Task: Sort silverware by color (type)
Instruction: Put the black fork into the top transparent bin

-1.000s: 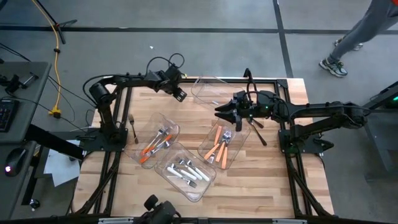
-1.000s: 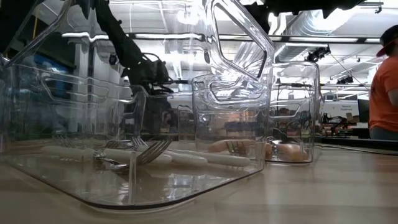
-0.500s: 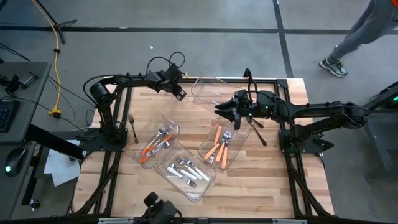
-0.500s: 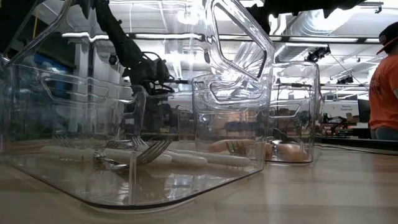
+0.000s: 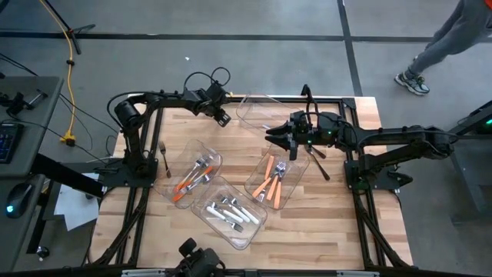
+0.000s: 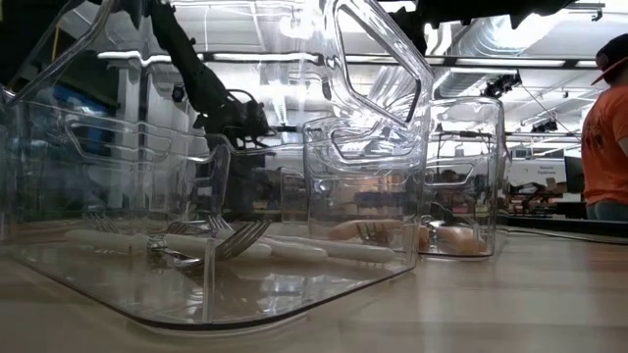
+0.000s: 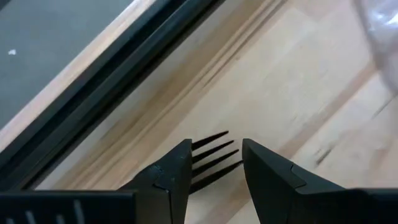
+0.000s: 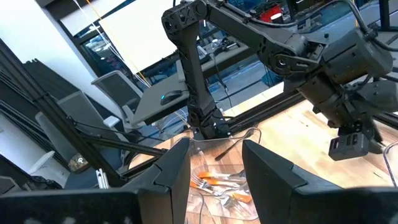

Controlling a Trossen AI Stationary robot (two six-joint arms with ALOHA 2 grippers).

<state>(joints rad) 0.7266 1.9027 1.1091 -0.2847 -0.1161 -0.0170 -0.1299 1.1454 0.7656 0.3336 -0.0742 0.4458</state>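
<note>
Nearest, well in front of the empty bin [image 5: 254, 108], one clear bin holds the white-handled pieces [image 5: 231, 211]. A little closer to the empty bin, two more bins hold orange-handled pieces [image 5: 270, 178] and a mix [image 5: 194, 175] of orange and silver. A loose fork [image 5: 164, 156] lies on the counter [image 5: 323, 231], out toward the left arm's base. A few black pieces [image 5: 319, 160] lie on the other side, by the right arm. The left hand [image 5: 223, 118] hangs just beside the empty bin's left end. It is still part open over a black fork [image 7: 211, 155], whose tines lie across the gap between the fingers, so its long axis runs across the hand. The right hand [image 5: 275, 138] sits at the empty bin's near right corner, and it grips nothing. The black fork probably belongs in the empty bin, and the left hand only needs to grip it and carry it a short way sideways over the rim. Beyond the counter, a person [image 5: 446, 38] walks across the floor.
</note>
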